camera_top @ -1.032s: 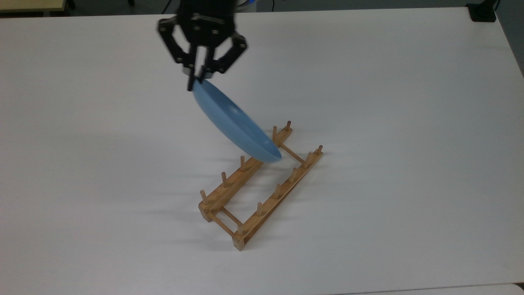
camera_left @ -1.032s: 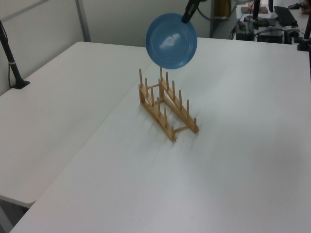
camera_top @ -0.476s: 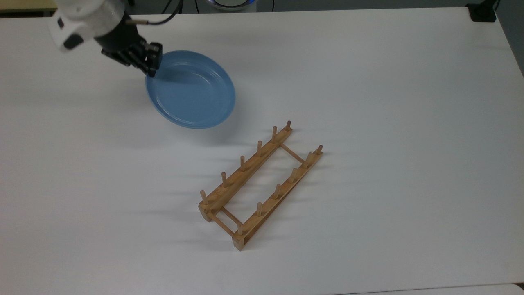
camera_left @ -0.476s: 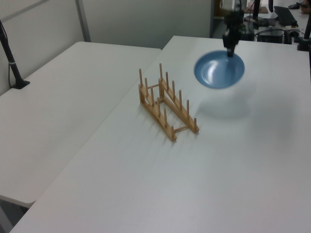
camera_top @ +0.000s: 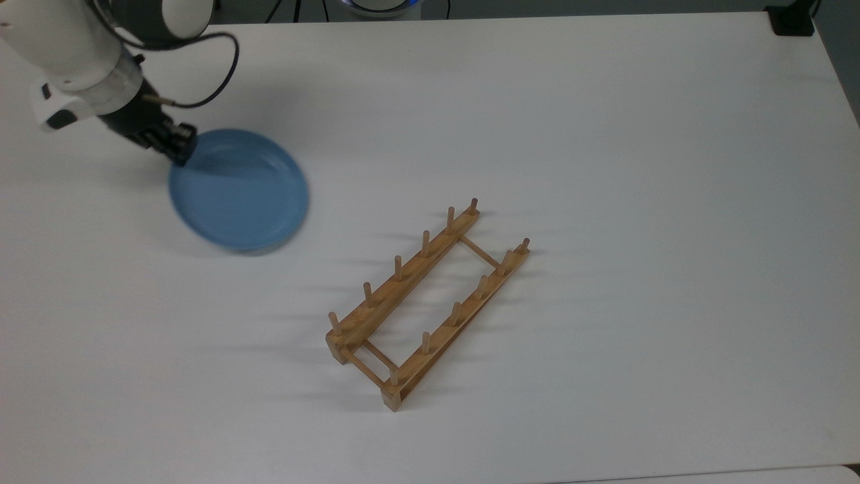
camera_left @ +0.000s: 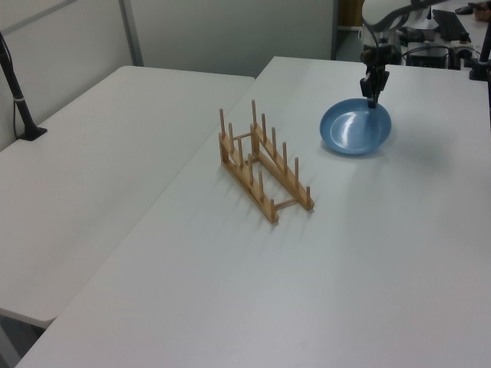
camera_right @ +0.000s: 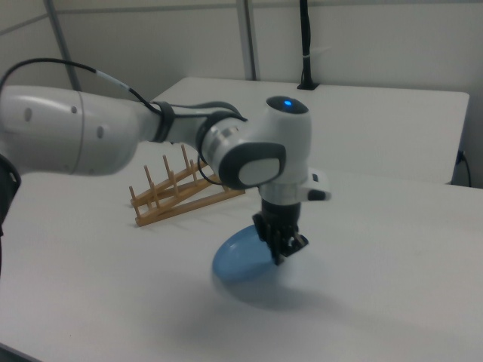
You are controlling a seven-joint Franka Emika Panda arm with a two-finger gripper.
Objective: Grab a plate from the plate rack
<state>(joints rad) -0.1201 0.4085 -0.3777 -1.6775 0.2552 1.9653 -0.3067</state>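
The light-blue plate (camera_top: 240,192) lies nearly flat, low over the white table (camera_top: 605,134) at the top view's left, well clear of the rack. My gripper (camera_top: 180,153) is shut on the plate's upper-left rim. In the left view the plate (camera_left: 355,127) sits to the right of the rack with the gripper (camera_left: 372,97) pinching its far rim. In the right view the gripper (camera_right: 282,249) holds the plate (camera_right: 241,258) close to the table. The wooden plate rack (camera_top: 426,300) stands with nothing in it, also seen as the plate rack (camera_left: 263,165) and the plate rack (camera_right: 181,192).
My white arm (camera_top: 74,47) reaches in from the top view's upper left, trailing a black cable (camera_top: 222,60). A black post (camera_left: 19,100) stands on the second table at the left view's left edge. A black object (camera_top: 791,20) sits at the table's far right corner.
The plate has gone from hanging tilted above the rack to lying nearly flat and low at the top view's left. The gripper carried it there and stayed shut on its rim. The rack did not move.
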